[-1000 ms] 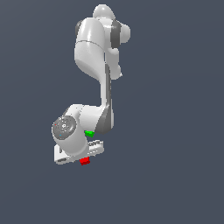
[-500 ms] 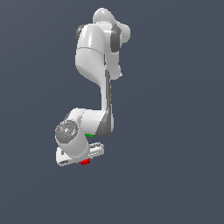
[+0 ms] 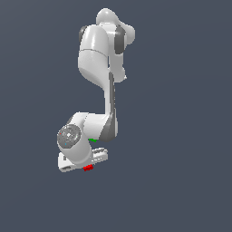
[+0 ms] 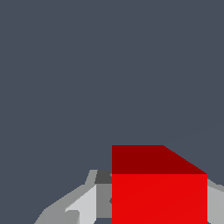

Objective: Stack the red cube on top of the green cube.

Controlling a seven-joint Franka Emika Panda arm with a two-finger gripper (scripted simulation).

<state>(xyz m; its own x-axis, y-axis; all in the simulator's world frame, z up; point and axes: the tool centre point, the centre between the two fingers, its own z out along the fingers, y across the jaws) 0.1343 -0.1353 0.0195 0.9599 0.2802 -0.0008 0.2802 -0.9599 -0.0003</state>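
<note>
One cube fills my wrist view: the red cube (image 4: 159,192) sits between the fingers (image 4: 83,205) of my gripper (image 3: 86,165), apparently pinched. In the exterior view, the green cube (image 3: 93,140) peeks out just beyond, behind the forearm.

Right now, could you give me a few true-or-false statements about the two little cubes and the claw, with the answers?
1. The red cube sits between the fingers of the claw. True.
2. The red cube is already stacked on the green cube. False: in the exterior view they are apart, the green one mostly hidden behind the arm.
3. The wrist view shows both cubes. False: only the red one.
4. The green cube is partly hidden in the exterior view. True.
</note>
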